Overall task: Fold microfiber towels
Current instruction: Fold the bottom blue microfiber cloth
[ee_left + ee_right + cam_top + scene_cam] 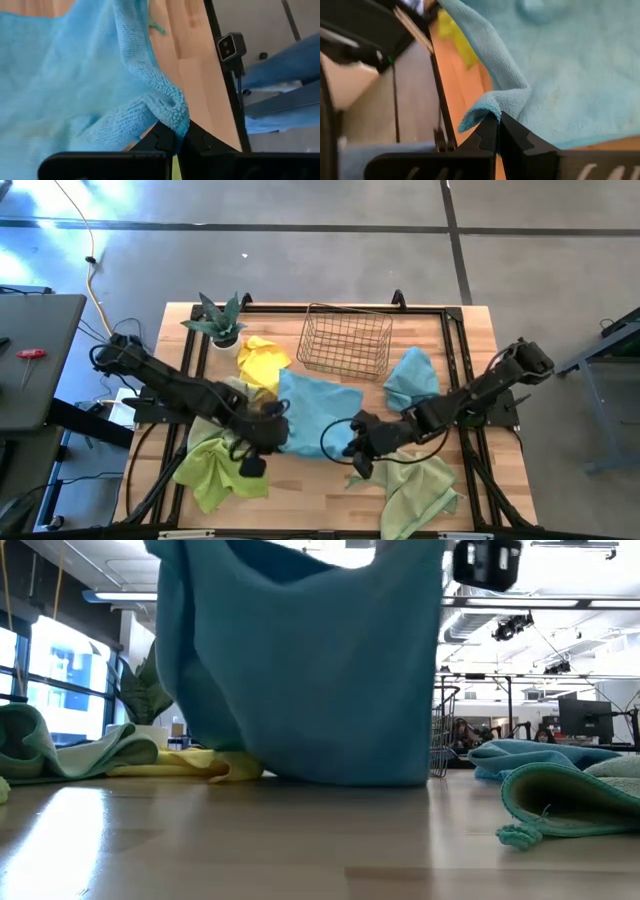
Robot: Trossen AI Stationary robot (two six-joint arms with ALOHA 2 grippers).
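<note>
My left hand is pinched on one corner of the large light blue microfiber towel. My right hand is pinched on the opposite corner. The towel hangs between both hands over the middle of the wooden bench, its far edge near the wire basket. Around it on the bench lie a yellow towel, a second blue towel, a lime green towel and a pale sage green towel.
</note>
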